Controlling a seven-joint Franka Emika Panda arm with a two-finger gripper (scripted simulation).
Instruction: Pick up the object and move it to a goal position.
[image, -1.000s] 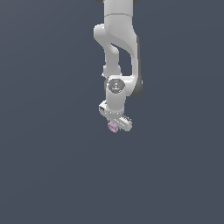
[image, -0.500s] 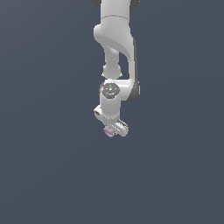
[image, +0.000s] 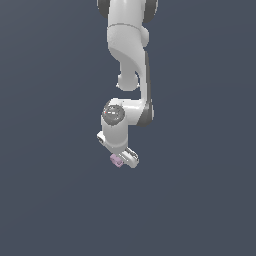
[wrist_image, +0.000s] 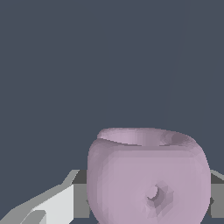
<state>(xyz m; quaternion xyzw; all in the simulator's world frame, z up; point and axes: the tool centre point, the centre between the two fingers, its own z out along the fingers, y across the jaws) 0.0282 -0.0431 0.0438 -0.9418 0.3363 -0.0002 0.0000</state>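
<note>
Arm: I see my white robot arm (image: 131, 55) coming down from the top of the exterior view. It bends at a round grey joint (image: 113, 113) near its low end.

Gripper: The gripper (image: 121, 161) is right under that joint. It tips toward the exterior view's right. It is clenched on the pink-purple blob.

Blob, from outside: The pink-purple blob (image: 116, 160) sits at the tip of the gripper, on the side toward the exterior view's left. It touches the gripper. It looks tiny, much smaller than the gripper is wide.

Blob, from the wrist: The blob (wrist_image: 148, 177) looks big here because the camera is close. It is round and lumpy. It has a shallow dip with a rim on one end. It has a small dark hole in its side.

Fingers: One white and grey finger (wrist_image: 52, 204) pokes out from beside the blob and touches it. On the other side of the blob I can only see a grey sliver.

Around it: All I see around the blob and the arm is plain dark blue-grey. I cannot tell if the blob is on anything or up in the air.
</note>
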